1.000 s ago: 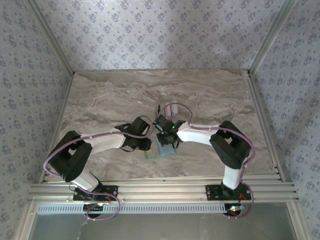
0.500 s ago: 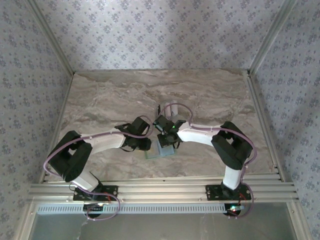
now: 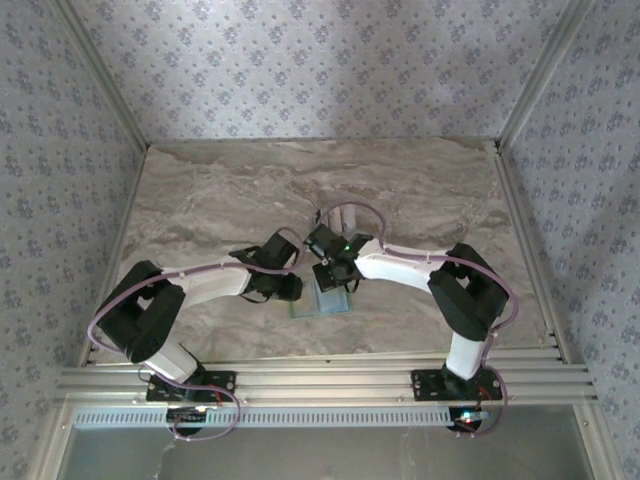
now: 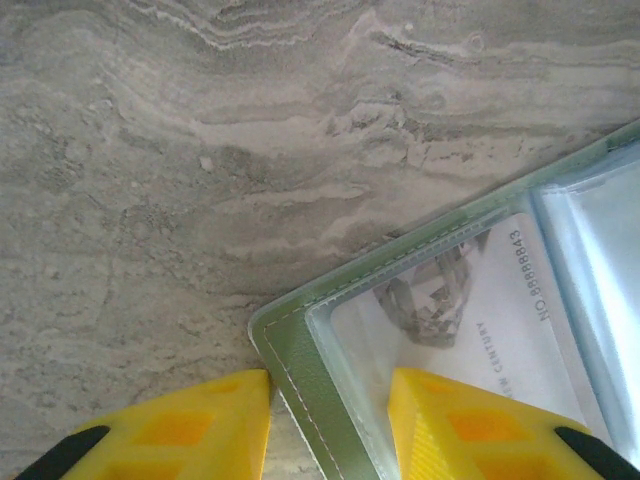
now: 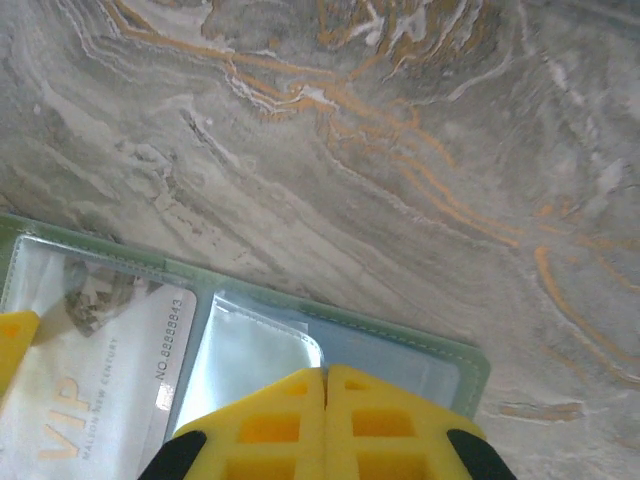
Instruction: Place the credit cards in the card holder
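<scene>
The left gripper (image 4: 325, 390) stands with its jaws apart and nothing pinched between them: its left yellow finger (image 4: 175, 425) sits over the bare marble table (image 4: 200, 150), while the right one is over the near corner of the card holder (image 4: 285, 345), so the sleeve's rounded green corner lies in the gap. Whether either fingertip presses down or only hovers cannot be told, since the bottom of the left wrist view cuts the fingers off. The card holder lies open and flat on the table near its front edge, between the two wrists. Under its left clear pocket (image 5: 40, 270) lies one credit card (image 4: 470, 340), pale and shiny, with a grey emblem, a printed number and "VIP" lettering; its lower part runs out of view. The next clear pocket (image 5: 250, 355) glares silvery-blue, and it is hard to say if a card sits inside. The right gripper (image 5: 325, 395) has its jaws pressed together, holding nothing, its tips over that second pocket close to the holder's far green border; contact with the plastic is not clear.
</scene>
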Robot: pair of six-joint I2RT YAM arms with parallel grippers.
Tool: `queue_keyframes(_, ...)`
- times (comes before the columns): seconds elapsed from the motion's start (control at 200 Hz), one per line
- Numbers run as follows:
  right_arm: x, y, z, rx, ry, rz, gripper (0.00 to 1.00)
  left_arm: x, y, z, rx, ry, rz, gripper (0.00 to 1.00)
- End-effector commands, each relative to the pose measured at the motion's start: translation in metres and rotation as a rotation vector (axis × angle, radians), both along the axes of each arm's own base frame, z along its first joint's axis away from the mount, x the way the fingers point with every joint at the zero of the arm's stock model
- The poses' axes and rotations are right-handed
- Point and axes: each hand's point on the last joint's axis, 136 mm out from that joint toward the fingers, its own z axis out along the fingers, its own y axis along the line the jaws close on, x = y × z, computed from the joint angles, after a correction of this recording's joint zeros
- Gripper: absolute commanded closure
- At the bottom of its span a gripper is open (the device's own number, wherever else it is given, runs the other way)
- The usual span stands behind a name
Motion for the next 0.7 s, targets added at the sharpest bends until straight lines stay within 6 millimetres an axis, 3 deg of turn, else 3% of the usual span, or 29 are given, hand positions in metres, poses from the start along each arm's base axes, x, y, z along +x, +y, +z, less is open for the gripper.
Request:
queue_keyframes(0.0,0.009,0.003,0.021,-0.022,-0.057,0.009,1.0,-0.024,-0.009,-0.025,-0.022,0.12,-0.053,0.63)
queue_keyframes(0.32,0.006,0.016,0.029,0.04,-0.049,0.044,1.0,-0.025,-0.01,-0.027,-0.021,0.127,-0.052,0.63)
queue_keyframes(0.56,-0.004,0.043,0.039,0.23,0.034,0.106,0.99,-0.025,-0.01,-0.027,-0.022,0.127,-0.052,0.63)
queue_keyframes(0.58,-0.009,0.037,0.029,0.225,0.061,0.103,0.99,-0.025,-0.01,-0.027,-0.021,0.129,-0.052,0.63)
queue_keyframes(0.695,-0.011,0.041,0.028,0.295,0.104,0.092,0.93,-0.025,-0.01,-0.027,-0.027,0.132,-0.051,0.63)
